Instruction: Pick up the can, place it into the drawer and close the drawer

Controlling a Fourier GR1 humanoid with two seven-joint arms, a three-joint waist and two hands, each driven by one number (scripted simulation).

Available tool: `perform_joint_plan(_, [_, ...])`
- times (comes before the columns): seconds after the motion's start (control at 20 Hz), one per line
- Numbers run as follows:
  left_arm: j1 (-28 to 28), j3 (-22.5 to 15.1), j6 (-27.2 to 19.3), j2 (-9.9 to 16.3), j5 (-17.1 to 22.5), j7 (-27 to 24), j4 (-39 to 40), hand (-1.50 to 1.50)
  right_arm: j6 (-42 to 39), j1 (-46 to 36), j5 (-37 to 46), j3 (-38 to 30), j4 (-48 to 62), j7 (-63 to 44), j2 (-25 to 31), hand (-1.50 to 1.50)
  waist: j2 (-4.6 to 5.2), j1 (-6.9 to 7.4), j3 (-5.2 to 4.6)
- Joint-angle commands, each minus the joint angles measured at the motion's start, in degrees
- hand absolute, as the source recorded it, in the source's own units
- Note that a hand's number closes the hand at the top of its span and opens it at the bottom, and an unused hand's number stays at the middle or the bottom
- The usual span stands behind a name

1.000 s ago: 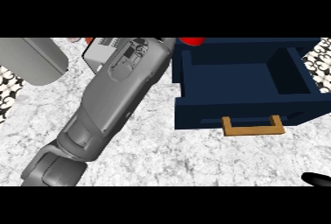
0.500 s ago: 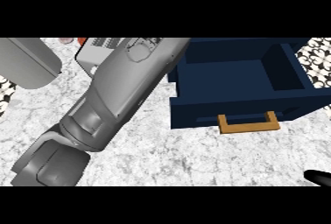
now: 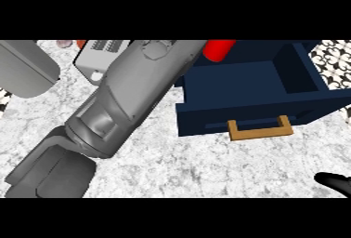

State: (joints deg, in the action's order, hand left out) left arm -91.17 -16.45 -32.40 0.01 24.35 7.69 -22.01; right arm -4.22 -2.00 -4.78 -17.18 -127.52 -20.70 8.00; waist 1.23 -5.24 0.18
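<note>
A red can (image 3: 218,49) shows at the picture's top, just over the back left corner of the open navy drawer (image 3: 205,121). The drawer's inside is bare and its wooden handle (image 3: 260,129) faces me. My left forearm (image 3: 126,97) runs from the lower left up to the can; its hand is cut off by the top edge, so the grasp is hidden. Only a black tip of my right hand (image 3: 336,182) shows at the lower right corner, well in front of the drawer.
A grey rounded appliance (image 3: 27,67) stands at the far left. A light grey box with vent slots (image 3: 101,55) lies partly under my left forearm. Patterned tiles (image 3: 336,58) show at the right edge. The marbled counter (image 3: 205,162) spreads in front of the drawer.
My left forearm has swung to the right, toward the drawer. The can, hidden half a second ago, now shows again at the drawer's back left corner. The right hand has moved slightly further into view.
</note>
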Motion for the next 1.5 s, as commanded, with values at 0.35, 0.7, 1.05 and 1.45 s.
perform_joint_plan(0.35, [0.1, -2.5, -4.8, 0.0, 4.3, -5.4, 3.4, -1.5, -2.6, -3.3, 2.6, 0.4, 0.1, 0.2, 5.1, -1.5, 0.46, -1.36, 0.0])
perform_joint_plan(0.7, [-2.5, -0.4, -4.2, 0.0, 7.6, -5.8, 5.0, -1.5, -3.9, -6.2, 12.8, 4.4, 5.5, 9.5, 7.8, -1.5, 0.88, -0.23, 0.04])
perform_joint_plan(1.05, [-2.9, 0.4, -4.8, 0.0, 11.2, -6.7, 3.7, -1.5, -1.9, -10.5, 29.8, 14.1, 10.2, 10.4, 10.2, -1.5, 0.48, 1.75, -0.09])
perform_joint_plan(1.45, [-5.2, -1.1, -6.0, 0.0, 9.4, -6.5, 6.1, -1.5, 2.5, -16.9, 42.5, 20.0, 25.4, 14.2, 10.0, -1.5, -0.31, 4.13, -0.1])
